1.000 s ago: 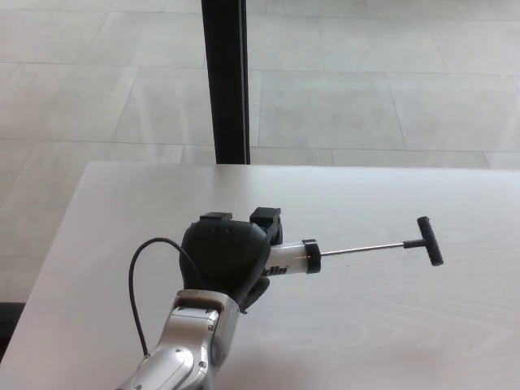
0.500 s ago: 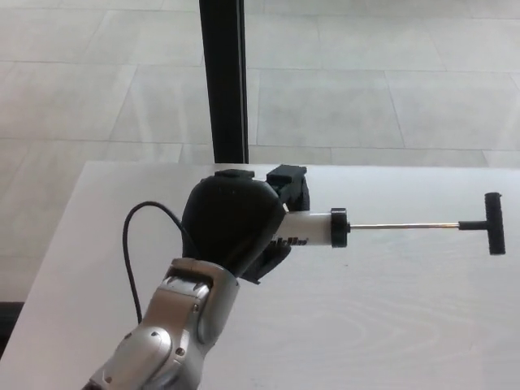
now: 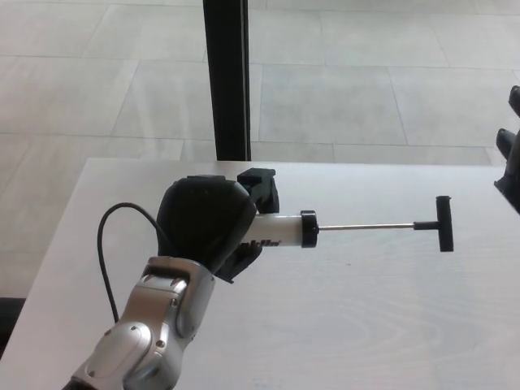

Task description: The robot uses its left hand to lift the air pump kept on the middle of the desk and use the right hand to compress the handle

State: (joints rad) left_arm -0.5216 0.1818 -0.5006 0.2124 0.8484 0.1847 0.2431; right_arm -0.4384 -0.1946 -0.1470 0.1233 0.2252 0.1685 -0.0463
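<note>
White pump held above the desk, rod drawn out

White and black, the air pump (image 3: 280, 229) lies level in the air over the middle of the pale desk (image 3: 390, 325), its white barrel pointing toward 3 o'clock. A black collar caps the barrel's end, and a thin metal rod runs on from it to the handle (image 3: 443, 223), a short black crossbar standing upright at the far 3 o'clock end. The rod shows bare along its whole length, so the handle sits well out from the barrel.

At the 9 o'clock end of the pump, the left hand (image 3: 207, 223) is wrapped around the barrel, its black fingers (image 3: 258, 188) curled over the top and the thumb side tucked beneath, gripping it firmly. The silver forearm (image 3: 150, 333) runs down toward 7 o'clock, with a black cable (image 3: 106, 260) looping off its side.

At the picture's 3 o'clock edge, slightly toward 2, a small part of the right hand (image 3: 510, 162) shows as black shapes; it is apart from the handle, and whether its fingers are spread or pressed together I cannot tell.

Beyond the desk, at 12 o'clock, a black post (image 3: 226, 81) stands upright on a floor (image 3: 366, 81) of large grey tiles
</note>
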